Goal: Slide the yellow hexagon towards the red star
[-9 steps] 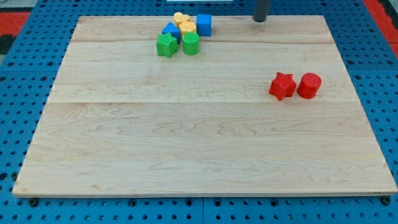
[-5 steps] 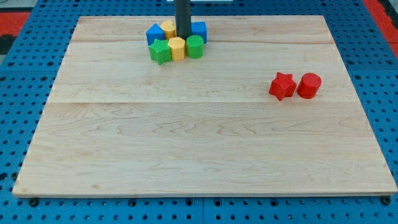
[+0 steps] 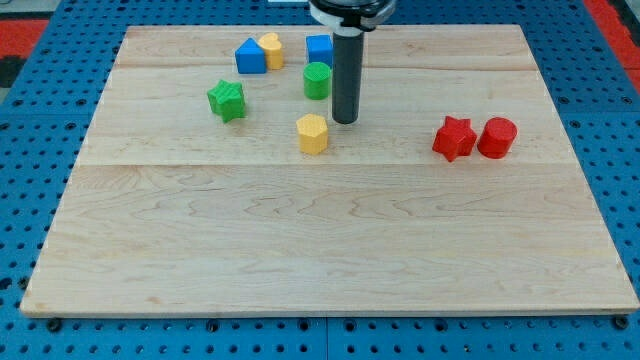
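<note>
Now my tip [image 3: 345, 121] rests on the wooden board [image 3: 300, 250], just beside the yellow hexagon [image 3: 313, 133], at about its 2 o'clock; whether the two touch I cannot tell. It is a bare rod end that grips nothing. The yellow hexagon lies alone near the board's upper middle, with the red star [image 3: 454, 138] well apart from it at 3 o'clock. Touching the star on its 3 o'clock side is a red cylinder [image 3: 497, 137]. At 12 o'clock from the hexagon stands a green cylinder [image 3: 317, 80], just beside the rod's shaft, and directly behind that, toward the view's top, a blue cube [image 3: 320, 48] touches or nearly touches it. At about 10 o'clock from the hexagon sits a green star-like block [image 3: 227, 100], apart from the others. Farther toward the view's top, a blue block of unclear shape [image 3: 249, 57] and a rounded yellow block [image 3: 270, 49] lie touching each other, side by side.
</note>
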`<control>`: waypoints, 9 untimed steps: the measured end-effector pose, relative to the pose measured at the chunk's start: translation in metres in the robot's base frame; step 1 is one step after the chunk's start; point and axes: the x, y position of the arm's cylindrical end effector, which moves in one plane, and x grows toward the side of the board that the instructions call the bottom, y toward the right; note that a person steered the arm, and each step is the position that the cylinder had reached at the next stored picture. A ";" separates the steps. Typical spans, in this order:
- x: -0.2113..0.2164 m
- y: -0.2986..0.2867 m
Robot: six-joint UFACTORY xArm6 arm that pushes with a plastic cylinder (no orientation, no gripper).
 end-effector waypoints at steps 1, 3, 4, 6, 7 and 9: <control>-0.020 -0.029; -0.011 -0.041; -0.011 -0.040; 0.016 -0.100; 0.035 -0.039; 0.012 0.002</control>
